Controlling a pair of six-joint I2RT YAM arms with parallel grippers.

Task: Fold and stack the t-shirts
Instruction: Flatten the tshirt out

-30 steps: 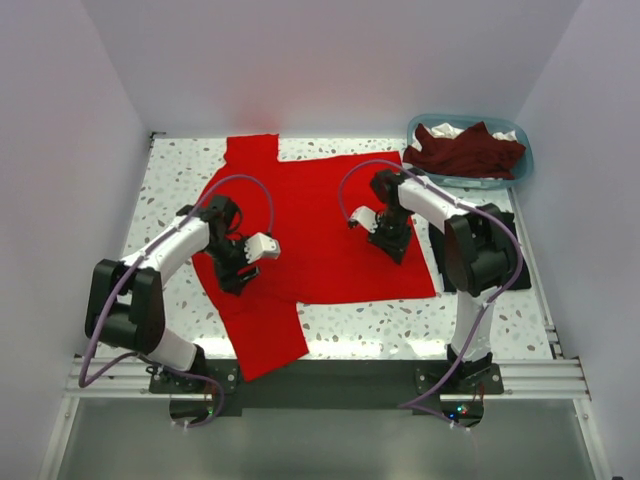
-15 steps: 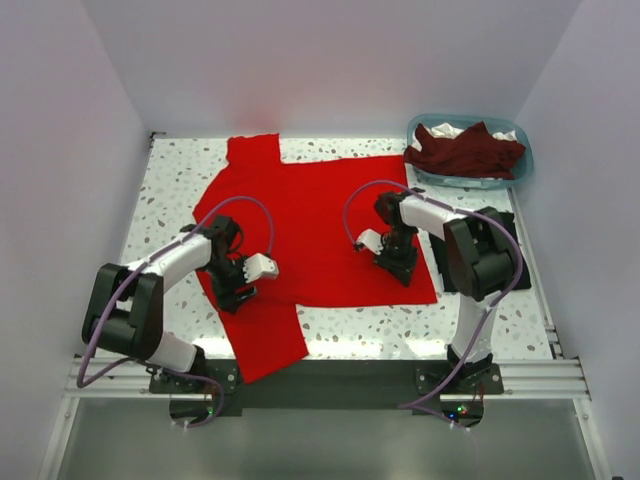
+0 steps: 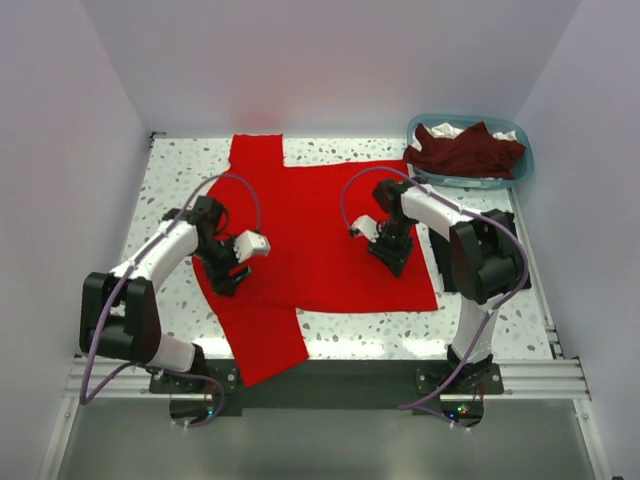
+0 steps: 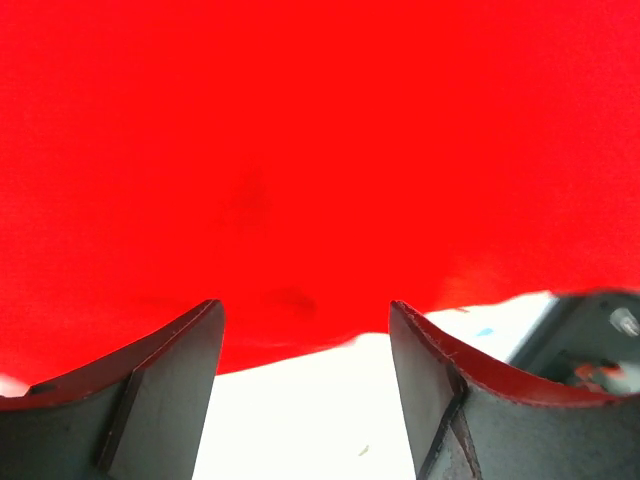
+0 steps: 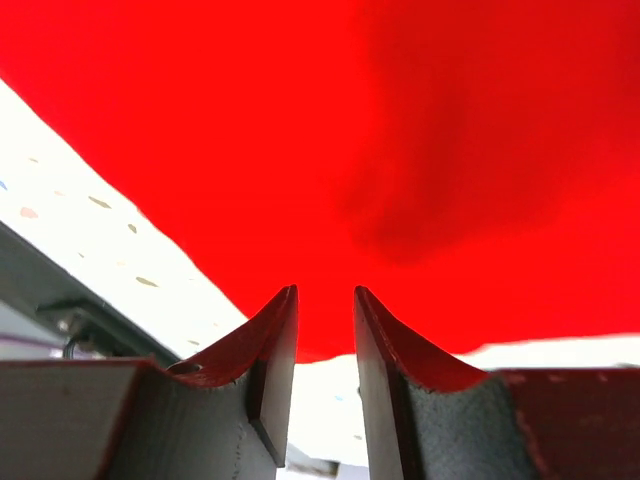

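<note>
The red t-shirt (image 3: 320,225) is laid flat, not folded, the maroon t-shirt (image 3: 465,152) is left in the basket (image 3: 524,168), and the left gripper (image 4: 305,312) and right gripper (image 5: 326,296) are held open, empty.

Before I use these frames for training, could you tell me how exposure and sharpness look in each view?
Top external: evenly lit and sharp, though the red t-shirt is so saturated its folds barely show. Left wrist: the cloth is a soft red wash, the table blown out to white. Right wrist: likewise, with red tint reflected on the dark fingers.
</note>
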